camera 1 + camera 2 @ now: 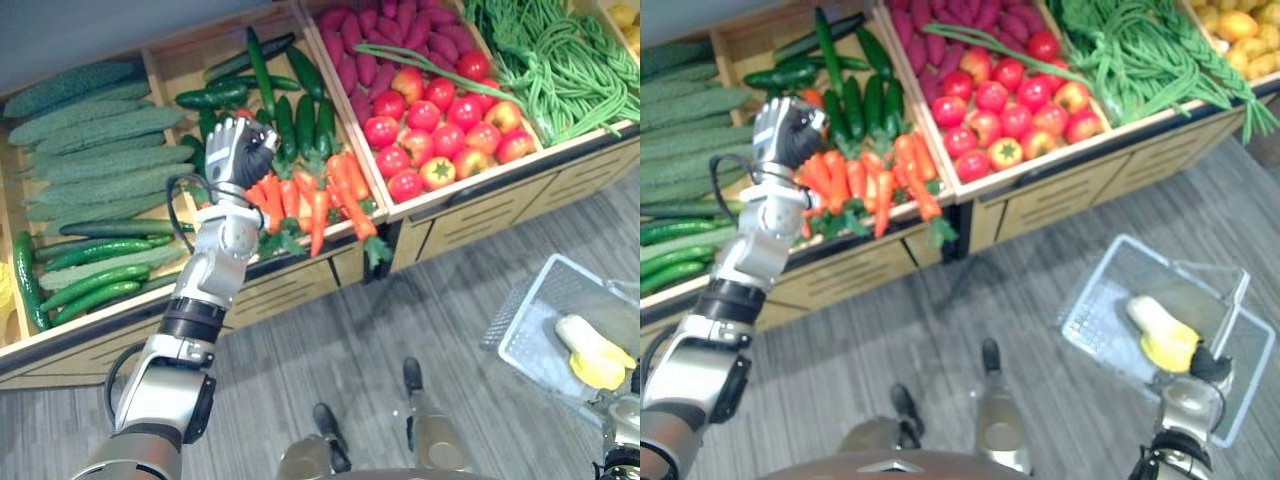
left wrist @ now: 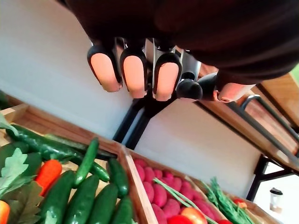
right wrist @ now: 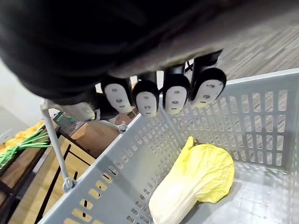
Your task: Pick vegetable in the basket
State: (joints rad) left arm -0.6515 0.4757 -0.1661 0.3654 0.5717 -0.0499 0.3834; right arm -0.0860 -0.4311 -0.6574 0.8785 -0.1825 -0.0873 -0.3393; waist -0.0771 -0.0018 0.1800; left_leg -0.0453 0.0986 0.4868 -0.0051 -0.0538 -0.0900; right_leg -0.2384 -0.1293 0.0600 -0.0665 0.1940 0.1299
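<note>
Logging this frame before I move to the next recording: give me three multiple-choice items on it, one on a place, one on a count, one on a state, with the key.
1. Where is the left hand?
A. Above the carrots and dark cucumbers
B. Over the tomatoes
C. Inside the basket

2. How many vegetables lie in the basket?
A. None
B. One
C. Three

3. How are the left hand's fingers?
A. Straight
B. Curled round a carrot
C. Curled, holding nothing

Key: 1 A, it hangs at the edge of the carrot pile; 2 B, a single pale yellow cabbage lies there; 3 C, the left wrist view shows curled fingers with nothing in them. The right hand is curled above the basket, holding nothing.
</note>
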